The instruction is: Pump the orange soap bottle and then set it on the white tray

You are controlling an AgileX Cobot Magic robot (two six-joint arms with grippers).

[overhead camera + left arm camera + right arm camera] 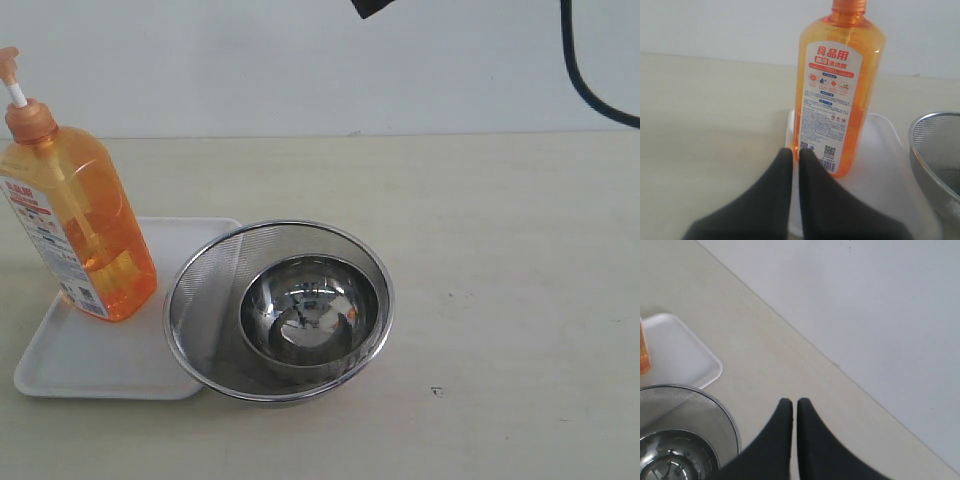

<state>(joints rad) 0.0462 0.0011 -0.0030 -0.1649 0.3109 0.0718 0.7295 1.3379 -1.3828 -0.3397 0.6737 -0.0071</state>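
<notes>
The left end effector (795, 152) has its two dark fingers pressed together, gripping nothing, its tips just in front of the lower label of the orange soap bottle (837, 100) (whether they touch it, I cannot tell). The right end effector (791, 401) is likewise closed and empty, hanging over bare bench (500, 300) well apart from the bottle.

The bottle stands upright on the white tray (90, 365), close to its left rim. Judging by that, the placing step looks done; nothing here shows whether the pump was pressed. What the next move calls for is a clean withdrawal of the left arm, straight back from the bottle, since a tall bottle so near a low rim would tip easily.

The mesh strainer (200, 290), holding a steel bowl (310, 310), overlaps the tray's right edge and crowds that side. The bench to the right lies open.
</notes>
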